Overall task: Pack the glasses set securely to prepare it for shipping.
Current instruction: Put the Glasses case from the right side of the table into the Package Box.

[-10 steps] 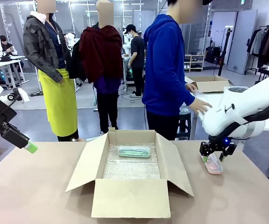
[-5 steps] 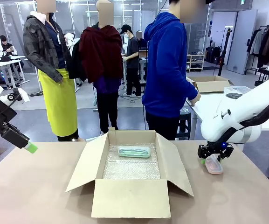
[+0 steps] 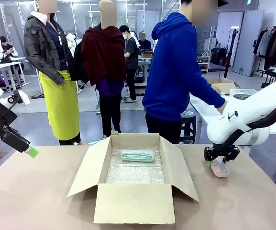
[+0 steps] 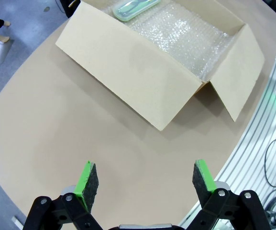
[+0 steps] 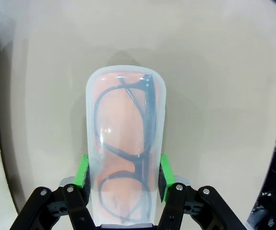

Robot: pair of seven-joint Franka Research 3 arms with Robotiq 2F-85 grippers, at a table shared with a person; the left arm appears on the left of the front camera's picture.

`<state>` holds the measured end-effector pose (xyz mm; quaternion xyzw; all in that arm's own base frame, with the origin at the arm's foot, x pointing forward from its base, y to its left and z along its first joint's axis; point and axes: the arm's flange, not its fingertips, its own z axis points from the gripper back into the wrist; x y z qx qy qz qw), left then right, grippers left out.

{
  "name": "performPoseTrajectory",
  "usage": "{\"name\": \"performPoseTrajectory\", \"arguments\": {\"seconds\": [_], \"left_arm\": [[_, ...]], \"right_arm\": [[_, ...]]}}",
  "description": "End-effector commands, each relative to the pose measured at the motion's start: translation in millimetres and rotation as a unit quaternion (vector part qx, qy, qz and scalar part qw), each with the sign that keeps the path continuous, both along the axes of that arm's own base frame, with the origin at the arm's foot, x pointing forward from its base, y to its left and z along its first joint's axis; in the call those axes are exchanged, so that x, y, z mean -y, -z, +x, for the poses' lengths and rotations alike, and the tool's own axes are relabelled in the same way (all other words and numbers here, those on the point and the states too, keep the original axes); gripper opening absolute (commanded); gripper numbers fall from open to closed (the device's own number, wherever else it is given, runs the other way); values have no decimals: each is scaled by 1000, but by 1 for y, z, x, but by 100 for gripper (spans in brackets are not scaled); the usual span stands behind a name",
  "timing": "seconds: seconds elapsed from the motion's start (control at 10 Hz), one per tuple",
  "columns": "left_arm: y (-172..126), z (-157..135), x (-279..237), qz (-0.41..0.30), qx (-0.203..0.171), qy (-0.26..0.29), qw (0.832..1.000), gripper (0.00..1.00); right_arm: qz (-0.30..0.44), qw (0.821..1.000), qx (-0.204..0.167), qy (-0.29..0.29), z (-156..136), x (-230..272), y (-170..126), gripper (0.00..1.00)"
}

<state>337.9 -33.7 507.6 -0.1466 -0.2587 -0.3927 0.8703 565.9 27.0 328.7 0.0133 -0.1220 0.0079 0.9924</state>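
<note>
Right jaws astride pink case, its length along them

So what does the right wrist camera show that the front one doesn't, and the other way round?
Right wrist: black glasses inside the pink case, with green pads pressing both its long sides. Front: the open box with the mint case on bubble wrap, the left claw, and a person in blue. Both: the right claw shut on the pink case, and the tan table.
</note>
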Motion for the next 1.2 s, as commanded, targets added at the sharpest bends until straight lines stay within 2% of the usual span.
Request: {"name": "performPoseTrajectory", "arguments": {"seconds": [0.0,0.1,0.2,0.4,0.5,0.7,0.8,0.9,1.1], "left_arm": [[-1,0,-2,-10,2,7,1000,100],[-1,0,-2,-10,2,7,1000,100],[-1,0,-2,-10,2,7,1000,100],[-1,0,-2,-10,2,7,1000,100],[-1,0,-2,-10,2,7,1000,100],[-1,0,-2,-10,2,7,1000,100],[-1,0,-2,-10,2,7,1000,100],[-1,0,-2,-10,2,7,1000,100],[-1,0,-2,-10,2,7,1000,100]], "right_arm": [[25,999,12,-29,-30,5,-64,45],[43,997,4,-71,-49,9,-105,45],[36,990,-3,-139,-72,4,-145,45],[5,951,-27,-309,-106,-19,-202,45],[-12,921,-17,-390,-116,-40,-222,45],[-11,844,-7,-537,-131,-90,-244,45],[-18,816,8,-578,-127,-126,-246,45],[-26,793,8,-608,-113,-175,-239,45],[-45,764,4,-644,-97,-258,-214,45]]}}
